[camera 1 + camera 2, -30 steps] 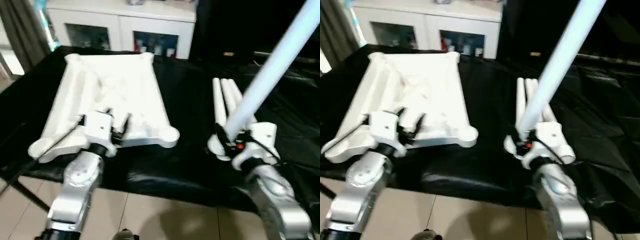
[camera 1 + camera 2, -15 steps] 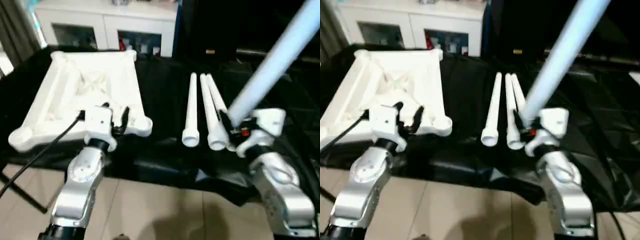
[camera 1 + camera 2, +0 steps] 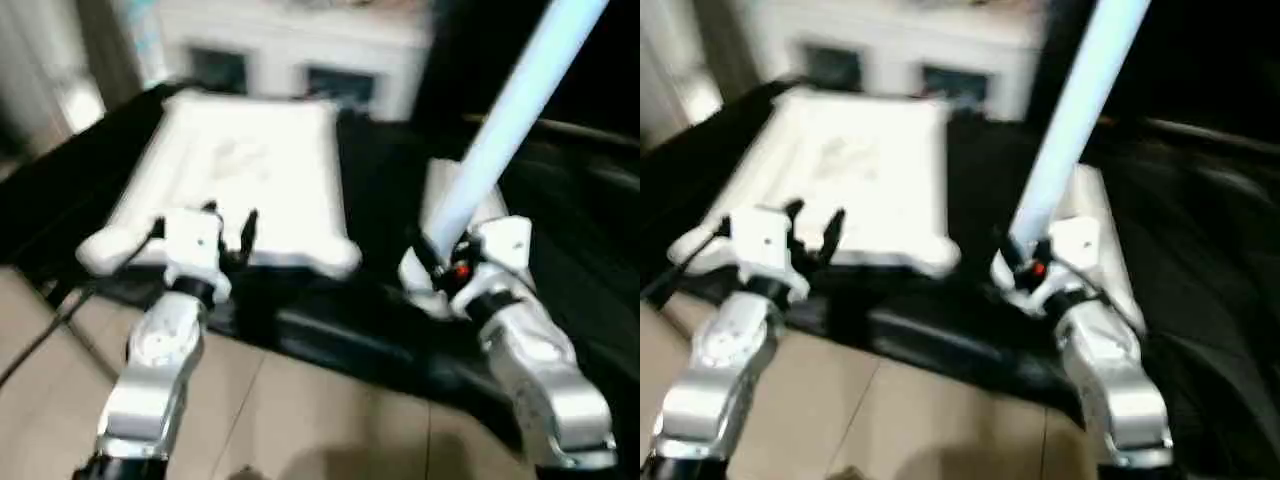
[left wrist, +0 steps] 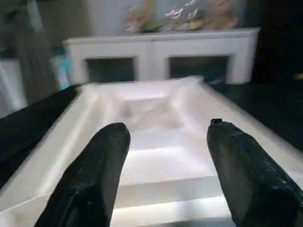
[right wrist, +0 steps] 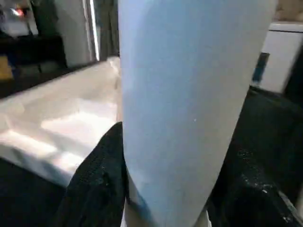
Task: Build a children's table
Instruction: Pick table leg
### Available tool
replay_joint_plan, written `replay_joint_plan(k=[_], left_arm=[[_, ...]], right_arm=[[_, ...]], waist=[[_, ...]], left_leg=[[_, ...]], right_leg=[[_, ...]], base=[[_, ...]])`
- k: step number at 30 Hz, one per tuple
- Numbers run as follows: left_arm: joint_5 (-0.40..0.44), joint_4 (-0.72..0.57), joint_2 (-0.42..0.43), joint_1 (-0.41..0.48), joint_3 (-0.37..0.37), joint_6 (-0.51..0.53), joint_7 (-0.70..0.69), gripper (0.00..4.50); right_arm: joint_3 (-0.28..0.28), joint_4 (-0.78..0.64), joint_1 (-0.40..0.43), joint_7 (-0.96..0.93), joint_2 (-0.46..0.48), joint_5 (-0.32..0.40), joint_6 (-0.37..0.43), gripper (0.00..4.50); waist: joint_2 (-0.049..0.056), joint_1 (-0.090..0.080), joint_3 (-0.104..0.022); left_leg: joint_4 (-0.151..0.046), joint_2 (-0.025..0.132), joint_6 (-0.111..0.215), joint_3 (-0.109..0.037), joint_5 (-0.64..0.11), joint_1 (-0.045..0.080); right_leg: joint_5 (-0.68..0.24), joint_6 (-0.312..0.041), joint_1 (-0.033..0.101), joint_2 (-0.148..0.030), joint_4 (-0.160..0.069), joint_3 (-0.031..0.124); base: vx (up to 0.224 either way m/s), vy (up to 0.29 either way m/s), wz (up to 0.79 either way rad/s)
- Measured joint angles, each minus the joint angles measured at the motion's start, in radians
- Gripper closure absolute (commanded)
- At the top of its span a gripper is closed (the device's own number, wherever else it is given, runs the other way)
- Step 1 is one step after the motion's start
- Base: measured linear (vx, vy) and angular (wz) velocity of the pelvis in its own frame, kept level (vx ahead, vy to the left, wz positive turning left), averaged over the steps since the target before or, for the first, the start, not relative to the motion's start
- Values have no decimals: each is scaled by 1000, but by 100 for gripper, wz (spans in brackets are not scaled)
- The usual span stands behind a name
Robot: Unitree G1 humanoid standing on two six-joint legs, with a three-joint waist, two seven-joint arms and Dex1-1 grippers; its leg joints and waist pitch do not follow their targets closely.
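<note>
The white table top [image 3: 245, 175] lies underside up on the black-draped surface, on the left. My left gripper [image 3: 228, 228] hovers at its near edge, open and empty; in the left wrist view its black fingers [image 4: 102, 165] stand apart over the ribbed underside [image 4: 151, 142]. My right gripper [image 3: 440, 262] is shut on a white leg [image 3: 510, 115], held slanting up to the upper right. The right wrist view has that leg [image 5: 189, 104] between both fingers. More white legs [image 3: 440, 205] lie on the cloth behind the right gripper.
A white cabinet [image 3: 300, 50] with glass doors stands behind the black-draped surface [image 3: 380, 300]. Tiled floor [image 3: 300, 410] lies below its near edge. Black cloth spreads to the right [image 3: 590, 230].
The whole picture has swung from left back to the right, so the camera has moved. The right gripper still holds the leg at the same slant. The left gripper stays open.
</note>
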Motion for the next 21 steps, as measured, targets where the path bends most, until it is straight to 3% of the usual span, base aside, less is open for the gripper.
replay_joint_plan(k=[1,2,3,4,5,6,7,8,9,10,11,12,13,14,16,17,18,19,20,21], left_arm=[[0,-1,1,-2,6,1,1,138],[0,-3,0,-2,8,2,2,138],[0,-5,-2,-2,9,2,2,138],[0,-6,-5,-3,8,3,1,138],[0,-10,-5,-3,8,3,1,138],[0,-8,-14,-3,8,6,0,138],[0,-7,-26,-3,-8,10,-2,138],[0,-7,-31,-3,-27,13,-7,138],[0,-7,-29,-4,-27,14,-7,138],[0,-8,-25,-5,-21,14,-7,138],[0,-8,-23,-5,-19,14,-9,138],[0,-8,-19,-6,-18,14,-14,138],[0,-7,-12,-5,-15,15,-16,138],[0,-5,-7,-2,-4,15,-16,138],[0,2,0,-4,17,16,-17,138],[0,3,3,-4,23,16,-17,138],[0,4,3,-5,24,16,-17,138],[0,6,0,-9,22,16,-19,138],[0,12,-7,-16,18,16,-22,138],[-1,17,-19,-27,-3,16,-32,138]], right_arm=[[-4,0,2,-2,3,11,1,261],[-7,0,4,-2,3,18,2,261],[-8,1,4,-2,3,20,3,261],[-9,1,6,-2,4,20,4,261],[-9,1,7,-2,4,19,4,261],[-13,2,16,-2,2,18,4,261],[-25,6,25,-4,-1,17,6,261],[-35,14,25,-8,-2,17,10,261],[-41,13,25,-9,-1,17,10,261],[-46,11,21,-11,0,17,10,261],[-46,7,19,-12,0,17,10,261],[-46,0,18,-14,1,18,10,261],[-45,0,19,-15,8,18,10,261],[-31,1,20,-15,24,19,12,261],[-1,0,19,-11,31,21,15,261],[-4,0,19,-12,30,21,16,261],[-8,-2,19,-13,27,20,16,261],[-15,-3,19,-14,25,20,16,261],[-25,-4,20,-15,21,20,17,261],[-43,-4,23,-19,14,20,19,261]], waist=[[-5,-2,-8],[-11,-8,-12],[-22,-15,-15],[-42,-22,-15],[-70,-27,-12],[-84,-29,-11],[-79,-23,-9],[-73,-13,-9],[-69,-10,-9],[-66,-1,-8],[-55,8,-7],[-27,15,-2],[-16,16,3],[-12,9,6],[-13,-10,6],[-18,-17,6],[-23,-26,3],[-39,-37,0],[-45,-32,-4],[-37,-26,-2]], left_leg=[[-3,-9,2,3,-7,9],[-6,-18,4,9,-11,14],[-10,-27,4,19,-16,21],[-14,-44,2,33,-24,34],[-16,-61,-4,50,-32,44],[-13,-67,-9,54,-39,52],[-1,-63,18,50,-52,61],[26,-62,28,34,-57,56],[50,-61,20,20,-53,43],[56,-59,5,15,-44,29],[44,-46,-11,15,-35,16],[2,-15,-28,14,-18,4],[6,3,-39,20,17,4],[0,3,-37,19,13,13],[-13,0,-32,20,13,22],[-16,-4,-27,23,11,30],[-16,-11,-22,24,9,34],[-19,-21,-21,29,6,39],[-22,-20,-19,35,6,34],[-23,-16,-3,37,4,32]], right_leg=[[8,16,-52,2,38,28],[20,37,-93,-4,42,44],[35,56,-130,-14,35,58],[64,58,-159,-26,-15,79],[124,44,-155,-40,-74,101],[160,30,-149,-43,-68,116],[151,22,-134,-31,-73,126],[148,15,-118,-20,-83,129],[147,11,-104,-13,-93,128],[141,5,-89,-10,-93,127],[136,5,-78,-3,-94,123],[129,7,-62,13,-95,103],[125,10,-51,19,-96,96],[115,7,-53,17,-101,91],[80,-51,-53,10,-87,82],[81,-49,-55,-2,-72,78],[82,-49,-57,-15,-74,78],[96,7,-55,-33,-80,82],[98,32,-41,-33,-88,86],[99,32,-37,-29,-100,85]], base=[[192,35,16],[149,35,3],[132,-17,0],[132,-17,0],[108,-82,1],[129,-121,15],[129,-121,15],[150,-107,10],[115,-51,1],[115,-51,1],[89,-1,7],[81,43,4],[81,43,4],[92,86,3],[106,72,10],[104,38,12],[99,12,8],[99,12,8],[69,-35,7],[60,-43,6]])
